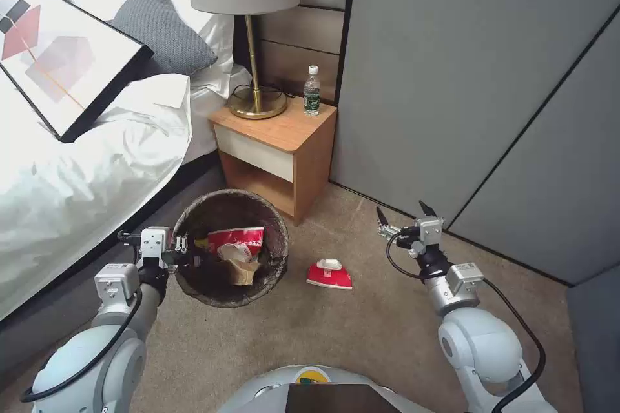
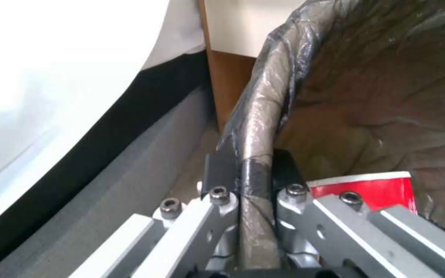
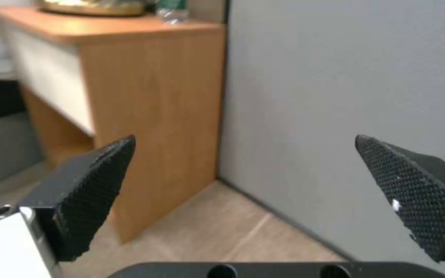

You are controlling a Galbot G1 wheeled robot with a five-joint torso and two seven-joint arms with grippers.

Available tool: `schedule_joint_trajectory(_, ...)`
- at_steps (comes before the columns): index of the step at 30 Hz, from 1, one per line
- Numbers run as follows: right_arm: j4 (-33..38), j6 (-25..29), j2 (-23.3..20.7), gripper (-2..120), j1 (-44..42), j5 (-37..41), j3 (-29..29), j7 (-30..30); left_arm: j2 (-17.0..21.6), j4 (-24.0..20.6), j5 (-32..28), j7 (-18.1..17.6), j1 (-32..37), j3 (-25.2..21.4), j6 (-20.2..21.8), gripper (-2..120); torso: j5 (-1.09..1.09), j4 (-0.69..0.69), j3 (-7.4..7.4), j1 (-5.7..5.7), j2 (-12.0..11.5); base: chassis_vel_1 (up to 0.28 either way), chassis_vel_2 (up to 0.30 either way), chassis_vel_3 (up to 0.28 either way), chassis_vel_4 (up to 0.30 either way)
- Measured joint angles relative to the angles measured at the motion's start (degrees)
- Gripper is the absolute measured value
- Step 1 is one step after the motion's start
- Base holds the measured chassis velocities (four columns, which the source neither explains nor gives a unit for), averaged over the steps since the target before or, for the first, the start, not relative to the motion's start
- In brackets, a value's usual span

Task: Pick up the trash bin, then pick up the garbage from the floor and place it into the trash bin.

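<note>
Dark brown-black bag lines the trash bin point(image 1: 230, 248); a red-and-white packet point(image 1: 329, 274) lies on beige carpet point(image 1: 361, 329).

Head camera looks down from afar; both wrist cameras sit close, each catching the nightstand point(image 1: 278, 142).

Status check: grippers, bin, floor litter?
Left gripper shut on trash bin rim. Right gripper open, empty, near the wall panel. Red-and-white packet on carpet beside bin; nothing blocking it.
</note>
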Motion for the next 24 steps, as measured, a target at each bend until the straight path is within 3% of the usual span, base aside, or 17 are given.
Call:
schedule_joint_trajectory(4, -2.1, -1.0, -3.1, 100, 1.8, 2.8, 0.0, -2.5, 0.0, 0.0, 0.0, 0.0, 0.3, 0.0, 0.0, 3, 0.0, 0.02, 0.0, 0.0, 0.0, 0.0, 0.0, 0.0, 0.0)
schedule_joint_trajectory(13, -12.0, -2.4, -15.5, 100, 9.2, 8.0, -3.5, -11.5, 0.1, -0.1, 0.0, 0.0, 1.1, -0.7, 0.0, 3, 0.01, 0.01, 0.0, 0.0, 0.0, 0.0, 0.0, 0.0, 0.0)
schedule_joint_trajectory(18, -17.8, -2.8, -19.3, 100, 14.0, 8.4, -7.9, -14.4, -0.1, -0.2, 0.2, -0.1, 1.2, -0.8, 0.1, 3, 0.01, 0.01, 0.0, 0.0, 0.0, 0.0, 0.0, 0.0, 0.0)
schedule_joint_trajectory(24, -23.0, -3.8, -20.8, 100, 19.2, 8.6, -13.1, -16.8, 0.1, -0.2, 0.4, -0.1, 1.1, -1.0, 0.2, 3, 0.01, 0.02, 0.0, 0.0, 0.0, 0.0, 0.0, 0.0, 0.0)
